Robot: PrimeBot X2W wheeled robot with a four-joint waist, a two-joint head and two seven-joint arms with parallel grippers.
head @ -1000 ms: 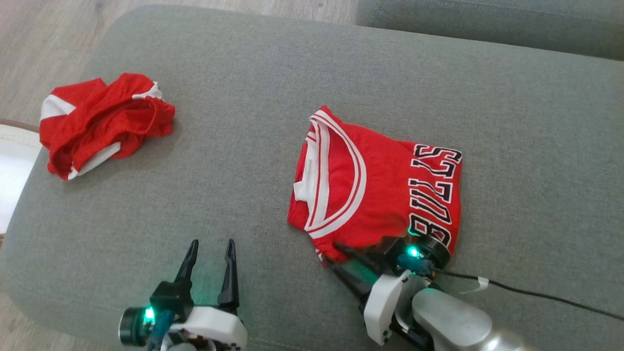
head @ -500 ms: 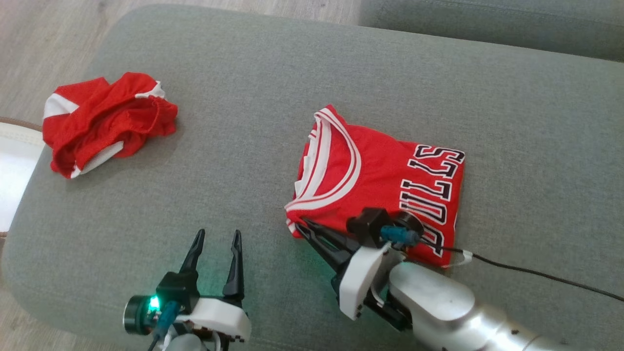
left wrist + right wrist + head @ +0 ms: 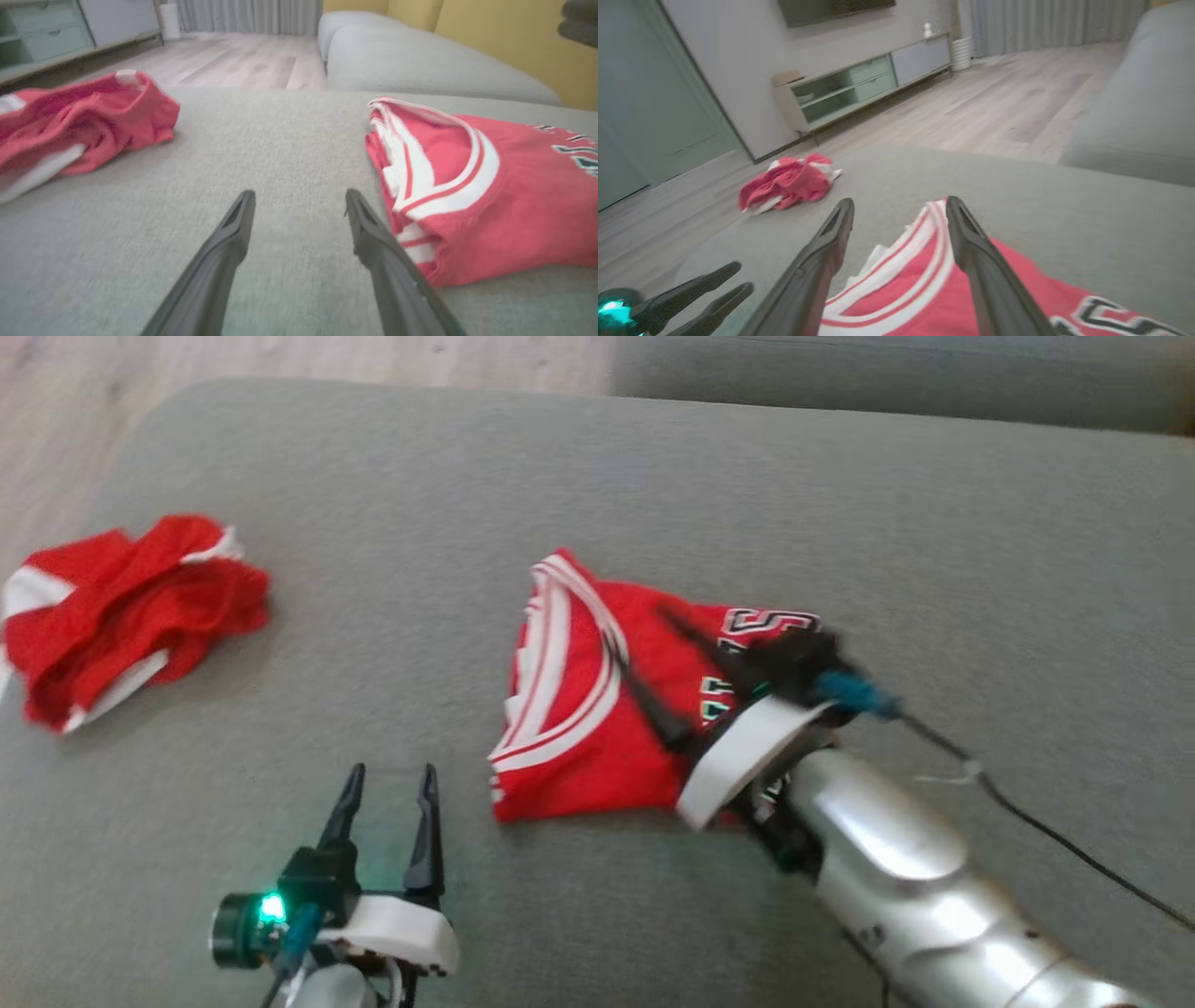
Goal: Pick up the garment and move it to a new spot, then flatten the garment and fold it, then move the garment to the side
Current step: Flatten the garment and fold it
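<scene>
One jersey [image 3: 583,761] lies lengthwise collar-left; left tool [image 3: 392,772] and right tool [image 3: 900,203] gape empty.

The left gripper [image 3: 393,775] sits low at the left, its 2 fingers [image 3: 224,252] pointing up the head view, jaws spread. The right gripper [image 3: 638,623] extends forward on its pale forearm [image 3: 887,859] (motion-blurred), angled up-left, jaws wide apart.
</scene>
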